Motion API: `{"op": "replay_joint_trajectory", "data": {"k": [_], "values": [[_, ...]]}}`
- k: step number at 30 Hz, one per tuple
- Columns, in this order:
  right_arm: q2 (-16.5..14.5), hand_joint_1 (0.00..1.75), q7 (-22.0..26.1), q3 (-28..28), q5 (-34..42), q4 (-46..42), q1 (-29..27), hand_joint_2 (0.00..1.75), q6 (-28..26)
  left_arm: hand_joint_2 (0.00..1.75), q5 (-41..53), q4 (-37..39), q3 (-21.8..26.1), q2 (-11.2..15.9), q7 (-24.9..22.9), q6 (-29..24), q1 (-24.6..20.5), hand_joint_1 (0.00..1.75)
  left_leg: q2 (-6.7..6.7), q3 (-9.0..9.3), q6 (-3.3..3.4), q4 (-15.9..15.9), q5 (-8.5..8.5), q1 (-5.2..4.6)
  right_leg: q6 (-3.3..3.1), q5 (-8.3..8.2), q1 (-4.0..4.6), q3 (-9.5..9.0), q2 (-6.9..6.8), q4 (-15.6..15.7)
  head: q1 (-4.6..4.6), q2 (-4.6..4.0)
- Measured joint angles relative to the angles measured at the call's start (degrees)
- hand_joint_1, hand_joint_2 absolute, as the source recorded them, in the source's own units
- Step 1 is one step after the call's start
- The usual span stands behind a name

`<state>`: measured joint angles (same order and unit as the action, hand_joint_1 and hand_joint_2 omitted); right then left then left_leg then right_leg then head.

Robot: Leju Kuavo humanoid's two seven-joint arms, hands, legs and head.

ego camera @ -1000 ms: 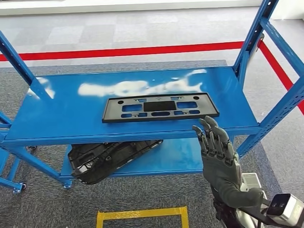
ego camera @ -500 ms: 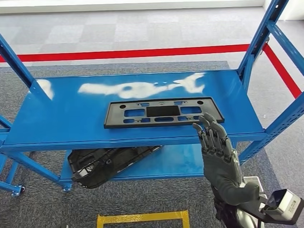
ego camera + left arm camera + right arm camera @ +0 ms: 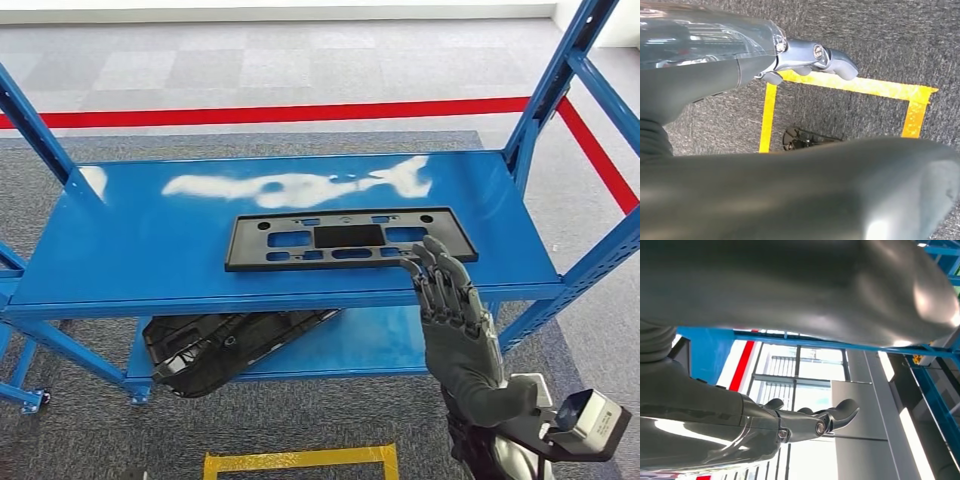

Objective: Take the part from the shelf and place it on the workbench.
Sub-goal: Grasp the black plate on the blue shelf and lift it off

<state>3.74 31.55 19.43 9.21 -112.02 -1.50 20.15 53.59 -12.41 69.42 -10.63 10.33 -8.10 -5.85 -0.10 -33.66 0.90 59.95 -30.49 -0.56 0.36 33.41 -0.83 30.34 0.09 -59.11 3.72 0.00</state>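
Black plastic part (image 3: pixel 351 238) lies flat on the blue shelf (image 3: pixel 151 250), near its front edge. My right hand (image 3: pixel 453 320) is empty, fingers spread — fingertips (image 3: pixel 423 262) just at the part's right front corner. My worry: they could nudge the thin plate backward across the shelf instead of getting underneath — nothing to hook.

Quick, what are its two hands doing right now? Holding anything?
Left hand: open, holding nothing, hanging above the floor.
Right hand: open, fingers spread, holding nothing, raised near the flat black part on the shelf.
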Motion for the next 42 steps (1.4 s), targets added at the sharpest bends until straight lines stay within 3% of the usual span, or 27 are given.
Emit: {"op": "replay_joint_trajectory", "data": {"k": [13, 18, 21, 25, 27, 34, 38, 42], "values": [[3.7, 0.0, -6.8, 2.0, -0.5, 3.8, -0.9, 0.0, -2.9, 0.0, -0.5, 0.0, -0.1, 0.8, -0.2, -0.3, 0.2, 0.0, 0.0, 0.1, -0.07, 0.0, -0.03, 0.31, 0.02, 0.03, 0.24, -0.08, 0.01, 0.0, 0.0, 0.0], [6.0, 0.0, -11.5, 2.8, -5.1, 6.7, 0.1, 0.0, -7.3, 0.0, -0.8, 0.0, -0.1, 0.8, -0.4, -0.3, 0.3, 0.0, 0.0, 0.1, -0.07, 0.0, -0.03, 0.3, 0.02, 0.03, 0.25, -0.1, 0.01, 0.0, 0.0, 0.0], [7.3, 0.0, -13.7, 4.0, -14.3, 8.8, 2.2, 0.0, -14.3, 0.0, -0.8, 0.0, -0.1, 0.8, 0.1, -0.1, 0.3, 0.0, 0.0, 0.13, -0.07, 0.0, -0.03, 0.29, 0.02, 0.03, 0.25, -0.13, 0.03, 0.0, 0.0, 0.0], [8.1, 0.0, -19.9, 7.7, -40.5, 13.0, 7.4, 0.0, -30.7, 0.0, 0.4, 0.0, -0.2, 0.4, -0.4, -0.1, 0.4, 0.0, 0.01, 0.23, -0.07, 0.0, -0.03, 0.29, 0.03, 0.02, 0.25, -0.2, 0.08, 0.0, 0.0, 0.0], [8.0, 0.0, -23.6, 10.0, -51.2, 15.9, 10.4, 0.0, -35.9, 0.0, 1.2, 0.0, -0.4, 0.2, -0.6, 0.0, 0.4, 0.0, 0.01, 0.28, -0.07, 0.0, -0.03, 0.29, 0.03, 0.02, 0.25, -0.24, 0.09, 0.0, 0.0, 0.0], [5.5, 0.0, -30.6, 16.7, -70.6, 27.6, 19.2, 0.0, -42.1, 0.0, 3.6, 0.1, -1.9, -0.5, -1.6, 0.3, 0.4, 0.0, 0.01, 0.31, -0.08, 0.0, -0.02, 0.32, 0.02, 0.03, 0.26, -0.28, 0.07, 0.0, 0.0, 0.0], [3.3, 0.0, -32.0, 19.2, -73.7, 33.6, 22.7, 1.75, -42.2, 0.0, 4.4, 0.1, -2.8, -0.7, -1.7, 0.8, 0.4, 0.0, 0.01, 0.31, -0.08, 0.0, -0.02, 0.36, 0.02, 0.03, 0.28, -0.28, 0.06, 0.0, 0.0, 0.0], [1.5, 0.0, -32.7, 20.8, -75.0, 38.7, 25.3, 1.75, -41.7, 0.0, 5.0, 0.1, -3.4, -0.8, -1.8, 0.9, 0.3, 0.0, 0.01, 0.31, -0.08, 0.0, -0.02, 0.37, 0.02, 0.03, 0.28, -0.28, 0.06, 0.0, 0.0, 0.0]]}}
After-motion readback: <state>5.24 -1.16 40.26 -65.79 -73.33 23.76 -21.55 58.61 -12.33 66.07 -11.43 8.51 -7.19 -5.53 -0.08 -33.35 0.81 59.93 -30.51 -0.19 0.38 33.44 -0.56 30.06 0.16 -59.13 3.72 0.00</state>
